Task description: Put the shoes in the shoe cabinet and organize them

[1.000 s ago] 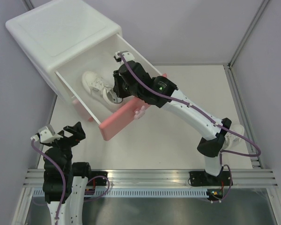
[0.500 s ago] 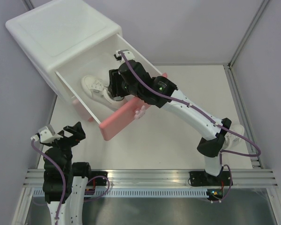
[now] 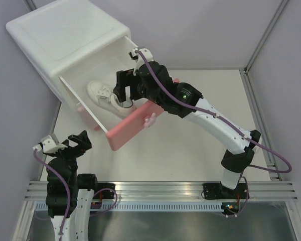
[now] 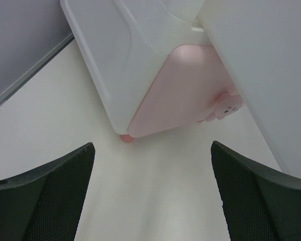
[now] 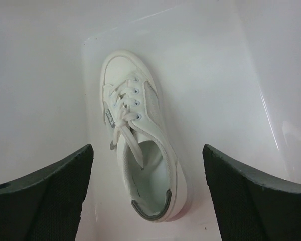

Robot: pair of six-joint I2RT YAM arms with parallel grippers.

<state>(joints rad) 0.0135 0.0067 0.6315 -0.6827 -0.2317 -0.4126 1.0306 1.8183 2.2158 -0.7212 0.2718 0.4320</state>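
Observation:
The shoe cabinet [image 3: 65, 35] stands at the far left with its upper drawer [image 3: 133, 125] pulled out, dark pink front toward me. One white shoe [image 3: 103, 93] lies flat on the drawer floor, toe toward the cabinet. My right gripper [image 3: 123, 88] hovers just over its heel, open, with nothing between the fingers [image 5: 45, 201]. In the right wrist view the shoe [image 5: 135, 145] rests apart from both pads. My left gripper [image 3: 65, 143] is open low over the table, facing the cabinet's pale pink lower front [image 4: 175, 90]. Another white shoe lies at the right of the table, mostly hidden behind my right arm.
The open drawer's white side walls [image 3: 78, 98] box in the right gripper. A bunny knob [image 3: 150, 119] juts from the drawer front. The cabinet's pink foot [image 4: 125, 137] rests on the table. A metal rail [image 3: 165, 188] runs along the near edge, and grey walls close both sides.
My right gripper has opened, let go of the shoe and lifted slightly back from it. The shoe now rests in the drawer. The left arm has not moved.

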